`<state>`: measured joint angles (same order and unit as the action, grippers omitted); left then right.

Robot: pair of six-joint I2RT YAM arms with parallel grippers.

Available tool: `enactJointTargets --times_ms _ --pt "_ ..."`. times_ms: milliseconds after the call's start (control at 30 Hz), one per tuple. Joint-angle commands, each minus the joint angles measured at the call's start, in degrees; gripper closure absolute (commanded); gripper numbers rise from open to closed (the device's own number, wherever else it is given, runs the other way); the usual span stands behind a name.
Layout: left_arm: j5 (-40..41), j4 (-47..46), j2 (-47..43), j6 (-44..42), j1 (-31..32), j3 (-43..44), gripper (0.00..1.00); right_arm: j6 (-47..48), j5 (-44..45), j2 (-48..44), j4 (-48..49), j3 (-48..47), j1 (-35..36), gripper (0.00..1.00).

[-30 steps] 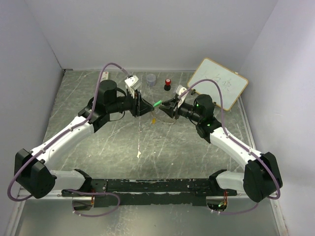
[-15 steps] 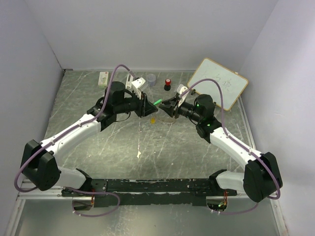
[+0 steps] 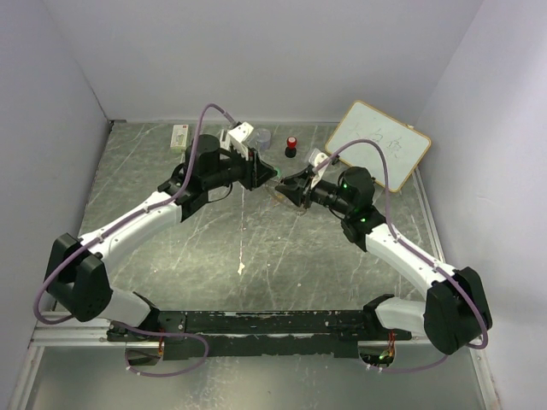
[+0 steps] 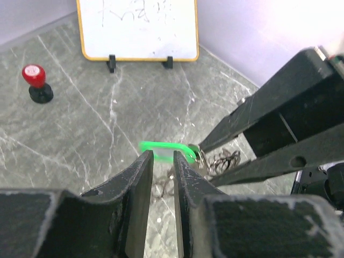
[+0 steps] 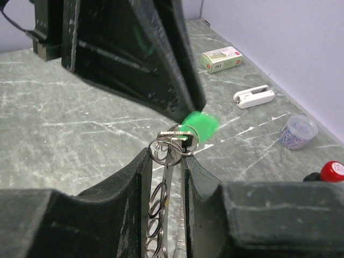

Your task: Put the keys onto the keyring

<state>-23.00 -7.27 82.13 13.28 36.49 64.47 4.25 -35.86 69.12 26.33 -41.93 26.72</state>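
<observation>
My left gripper is part open at the green key's plastic head and does not hold it. In the left wrist view the green head lies across the tips of my left gripper. My right gripper is shut on the silver keyring, whose linked rings hang down between its fingers. The green key touches the keyring's top at my right gripper. The keyring also shows in the left wrist view. I can faintly make out the yellow-orange key.
A red-capped black knob and a small cup of clips stand behind the grippers. A whiteboard leans at the back right. A small box lies at the back left, a white stapler near it.
My left arm has swung forward and right. The right gripper has barely moved. The yellow key still shows faintly.
</observation>
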Motion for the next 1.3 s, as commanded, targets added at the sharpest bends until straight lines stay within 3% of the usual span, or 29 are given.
enactJointTargets --times_ms 0,300,567,767,1067,1267 --pt "0.11 -5.01 1.46 0.01 0.34 3.67 0.68 -0.74 -1.49 -1.45 3.37 0.96 0.24 1.00" --pt "-1.97 -3.40 4.90 0.36 0.33 5.57 0.68 -1.11 -0.07 -1.49 3.81 1.15 0.34 1.00" --pt "6.34 -4.71 -2.86 0.15 0.31 -0.70 0.65 -2.70 2.24 -0.55 4.24 0.67 0.35 1.00" --pt "6.72 -2.84 -5.89 -1.20 0.05 -2.64 0.62 -2.72 2.77 -0.30 4.36 0.28 0.28 1.00" --pt "-5.64 -3.87 -5.93 -3.96 -3.70 -6.24 0.44 -1.80 2.45 -1.27 2.82 -0.29 0.26 1.00" --pt "-10.99 -5.56 -4.96 -5.26 -4.94 -7.67 0.43 -1.57 2.51 -1.71 2.44 -0.43 0.21 1.00"
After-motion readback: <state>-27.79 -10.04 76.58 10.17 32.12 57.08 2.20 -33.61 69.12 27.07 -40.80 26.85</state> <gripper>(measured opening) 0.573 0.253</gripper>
